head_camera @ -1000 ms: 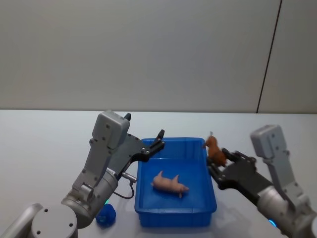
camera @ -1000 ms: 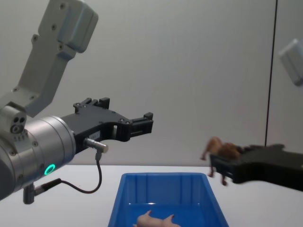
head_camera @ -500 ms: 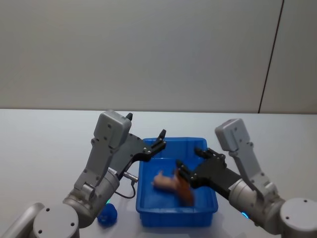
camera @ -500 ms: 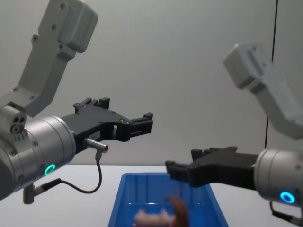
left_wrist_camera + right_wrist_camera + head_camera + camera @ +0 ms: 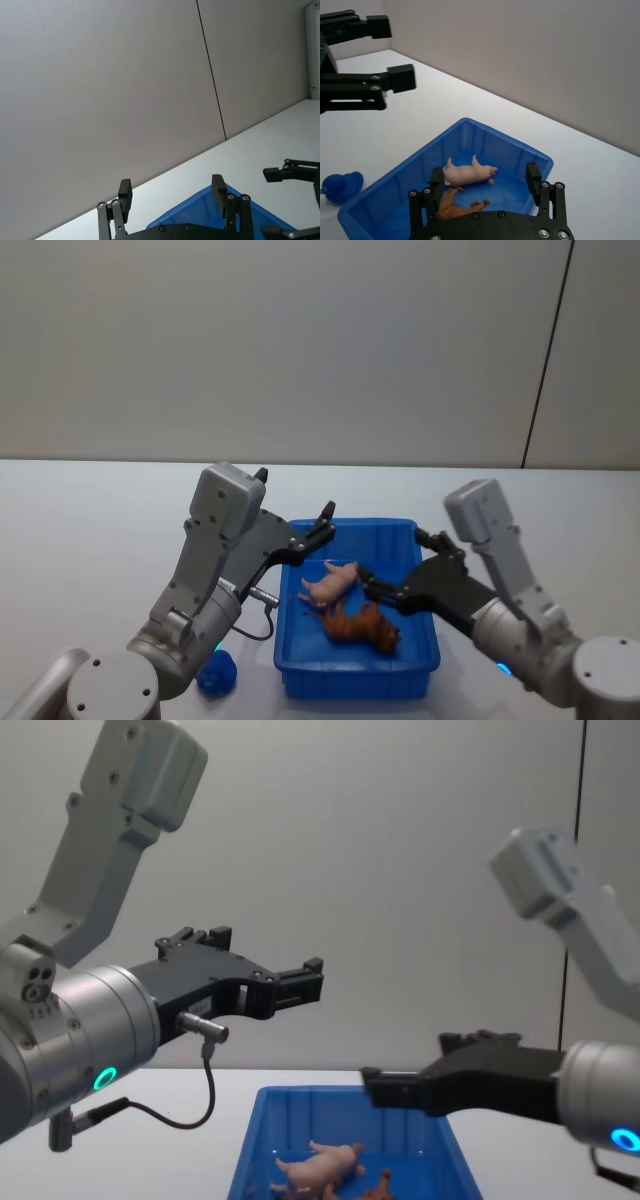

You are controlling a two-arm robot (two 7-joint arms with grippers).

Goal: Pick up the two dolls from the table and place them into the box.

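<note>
The blue box (image 5: 355, 686) sits on the white table (image 5: 90, 530) between my arms. Both dolls lie inside it: the pale pink one (image 5: 330, 585) on its side, the reddish-brown one (image 5: 362, 624) just in front of it, touching or nearly so. My right gripper (image 5: 397, 565) hovers open and empty over the box's right half; from its wrist I look down on the pink doll (image 5: 467, 173) and the brown doll (image 5: 452, 210). My left gripper (image 5: 322, 523) hangs open and empty above the box's back left corner. The chest view shows both dolls low in the box (image 5: 300, 1105).
A small blue toy duck (image 5: 215, 672) lies on the table left of the box's front corner, also seen as the duck (image 5: 340, 186) from the right wrist. Plain grey walls stand behind the table.
My right gripper swung left from outside the box to over it and let go of the brown doll, which dropped in beside the pink one. The pink doll shifted. The left arm stayed still.
</note>
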